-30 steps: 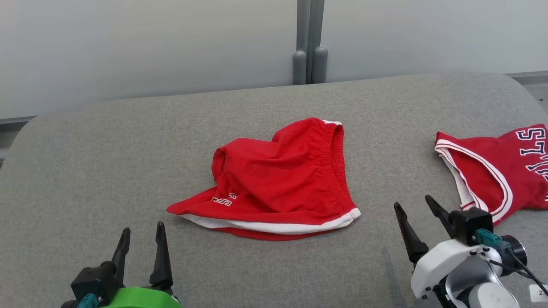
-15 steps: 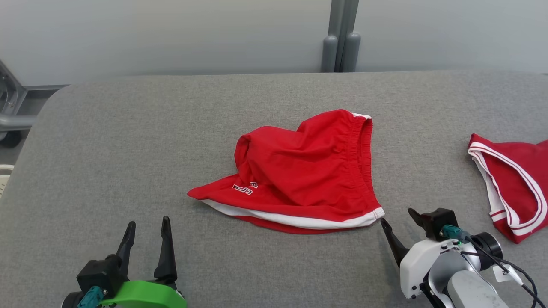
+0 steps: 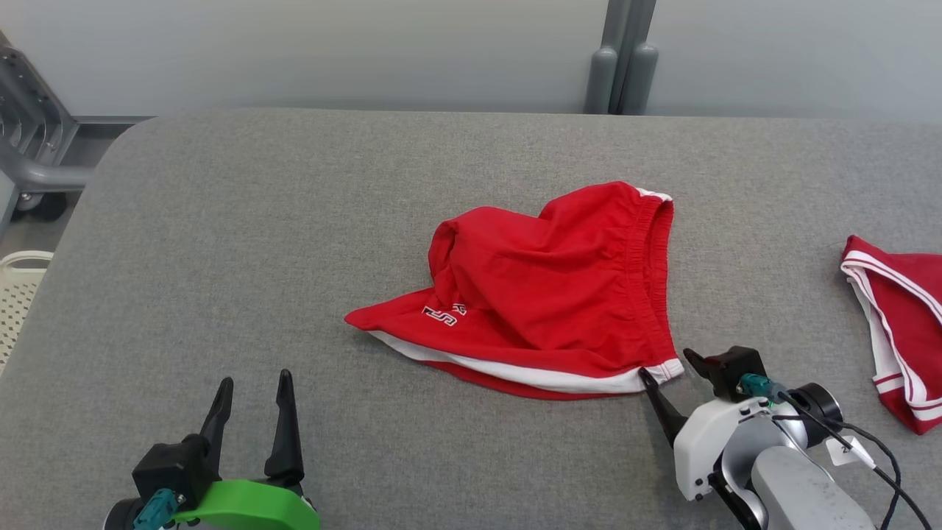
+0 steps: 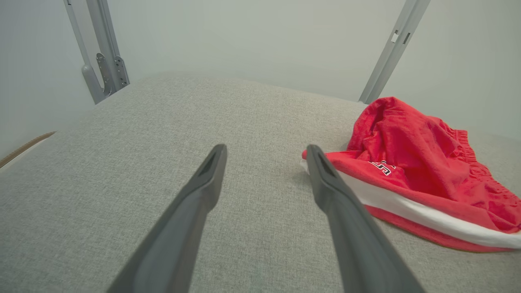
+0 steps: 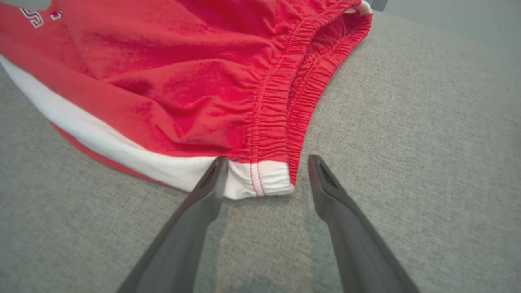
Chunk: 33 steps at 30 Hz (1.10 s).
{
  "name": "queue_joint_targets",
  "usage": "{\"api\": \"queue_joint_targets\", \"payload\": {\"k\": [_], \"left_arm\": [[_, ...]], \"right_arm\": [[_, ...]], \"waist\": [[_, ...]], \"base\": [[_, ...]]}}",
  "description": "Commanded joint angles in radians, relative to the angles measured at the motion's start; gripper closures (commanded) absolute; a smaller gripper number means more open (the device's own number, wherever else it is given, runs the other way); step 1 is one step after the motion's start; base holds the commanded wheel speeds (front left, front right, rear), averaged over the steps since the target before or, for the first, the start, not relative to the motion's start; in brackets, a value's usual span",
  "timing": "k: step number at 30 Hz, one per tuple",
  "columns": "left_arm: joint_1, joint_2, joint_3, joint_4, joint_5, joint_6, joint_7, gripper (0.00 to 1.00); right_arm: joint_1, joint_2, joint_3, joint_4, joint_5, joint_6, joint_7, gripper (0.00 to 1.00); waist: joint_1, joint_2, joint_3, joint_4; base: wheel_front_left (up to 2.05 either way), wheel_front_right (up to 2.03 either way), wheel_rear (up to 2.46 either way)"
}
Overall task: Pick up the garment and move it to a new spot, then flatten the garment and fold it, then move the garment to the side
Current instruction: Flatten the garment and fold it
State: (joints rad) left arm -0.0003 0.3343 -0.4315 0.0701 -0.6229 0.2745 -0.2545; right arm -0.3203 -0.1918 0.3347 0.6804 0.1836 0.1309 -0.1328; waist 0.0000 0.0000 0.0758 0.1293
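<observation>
Red shorts (image 3: pixel 559 294) rumpled, R gripper (image 3: pixel 665 363) wide at corner

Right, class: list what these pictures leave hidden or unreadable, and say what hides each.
Lettering on the red shorts: head view, tiny and partly tucked under a fold.
Second red garment: head view, cut off by the right edge.
White basket: head view, cut off by the left edge.
Whether the right end effector touches the shorts' white hem: right wrist view, one finger overlaps it.
</observation>
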Motion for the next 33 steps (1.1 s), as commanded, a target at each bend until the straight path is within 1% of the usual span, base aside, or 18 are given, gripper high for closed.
{"api": "queue_joint_targets", "payload": {"k": [1,3,5,6,8,10,12,14,17,23,27,28,33], "left_arm": [[-0.016,0.006,-0.001,0.001,0.001,0.006,0.003,0.00],[-0.016,0.007,-0.001,0.000,0.000,0.009,0.004,0.00],[-0.017,0.008,-0.002,-0.001,0.000,0.009,0.004,0.00],[-0.018,0.008,-0.003,-0.002,0.000,0.008,0.004,0.00],[-0.020,0.010,-0.004,-0.003,0.002,0.010,0.004,0.00],[-0.020,0.011,-0.005,-0.003,0.003,0.012,0.006,0.00],[-0.019,0.012,-0.005,-0.002,0.003,0.013,0.006,0.00],[-0.018,0.011,-0.005,-0.001,0.001,0.013,0.005,0.00],[-0.015,0.010,-0.006,0.001,-0.002,0.014,0.004,0.00],[-0.014,0.000,-0.013,0.013,-0.010,0.006,0.004,0.00],[-0.024,-0.011,-0.028,0.025,-0.011,-0.006,0.004,0.00],[-0.024,-0.011,-0.028,0.025,-0.011,-0.006,0.004,0.00],[-0.039,-0.028,-0.044,0.051,-0.012,-0.019,0.003,0.00]], "right_arm": [[-0.017,-0.002,0.012,0.014,0.013,0.000,-0.010,0.00],[-0.027,-0.004,0.031,0.026,0.025,0.000,-0.018,0.12],[-0.039,-0.006,0.053,0.036,0.033,0.000,-0.025,0.28],[-0.044,-0.008,0.063,0.041,0.039,0.000,-0.030,0.46],[-0.054,-0.011,0.081,0.053,0.049,0.000,-0.037,0.58],[-0.062,-0.014,0.092,0.065,0.061,0.000,-0.040,0.74],[-0.071,-0.015,0.100,0.076,0.076,0.000,-0.045,1.00],[-0.077,-0.015,0.103,0.081,0.097,0.000,-0.049,1.00],[-0.079,-0.001,0.094,0.063,0.167,0.000,-0.053,1.00],[-0.076,-0.021,0.090,-0.022,0.280,0.000,-0.031,1.00],[-0.055,-0.048,0.072,-0.086,0.302,0.000,-0.012,1.00],[-0.055,-0.048,0.072,-0.086,0.302,0.000,-0.012,1.00],[-0.022,-0.072,0.015,-0.144,0.295,0.000,0.012,1.00]], "waist": [[0.0000,0.0000,0.000,0.001],[0.0000,0.0000,0.001,0.001],[0.0000,0.0000,0.002,0.001],[0.0000,0.0000,0.003,0.001],[0.0000,0.0000,0.004,0.001],[0.0000,0.0000,0.005,0.000],[0.0000,0.0000,0.006,0.000],[0.0000,0.0000,0.007,-0.001],[0.0000,0.0000,0.007,-0.006],[0.0000,0.0000,0.006,-0.022],[0.0000,0.0000,0.007,-0.033],[0.0000,0.0000,0.007,-0.033],[0.0000,0.0000,0.009,-0.045]], "base": [[0.00,0.00,0.00],[0.00,0.00,0.00],[0.00,0.00,0.00],[0.00,0.00,0.00],[0.00,0.00,0.00],[0.00,0.00,0.00],[0.00,0.00,0.00],[0.00,0.00,0.00],[0.00,0.00,0.00],[0.00,0.00,0.00],[0.00,0.00,0.00],[0.00,0.00,0.00],[0.00,0.00,0.00]]}}
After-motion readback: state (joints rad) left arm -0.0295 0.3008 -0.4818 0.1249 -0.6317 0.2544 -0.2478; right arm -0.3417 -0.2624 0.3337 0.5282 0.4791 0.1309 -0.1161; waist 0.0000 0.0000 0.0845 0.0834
